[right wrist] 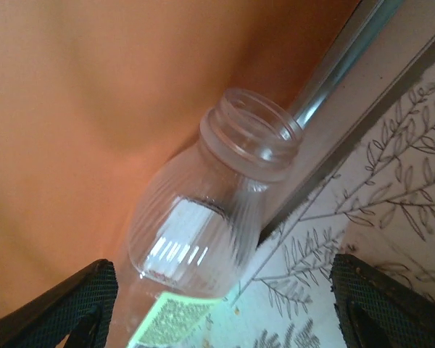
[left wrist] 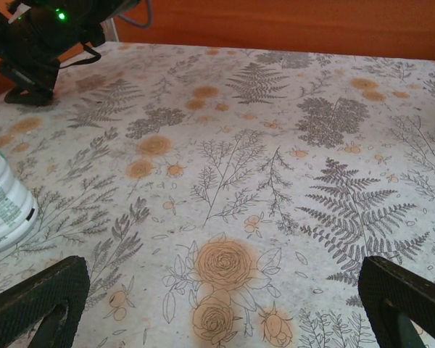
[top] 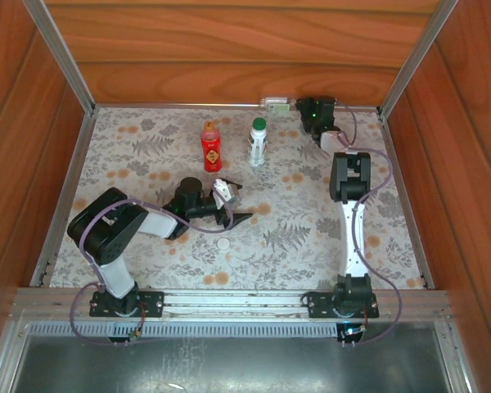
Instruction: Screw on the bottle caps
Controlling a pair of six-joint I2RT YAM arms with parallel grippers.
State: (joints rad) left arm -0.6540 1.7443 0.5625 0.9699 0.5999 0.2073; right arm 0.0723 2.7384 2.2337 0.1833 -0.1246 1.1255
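Floral patterned cloth, wooden walls, aluminium frame rail, grey metal sheet below

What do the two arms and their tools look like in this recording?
Both arms are black at the joints with white link sections: left arm, right arm. A thin lilac cable loops along each. The left tool and right tool each carry two black fingers with finely dimpled surfaces. A small green light glows on the right tool's body.
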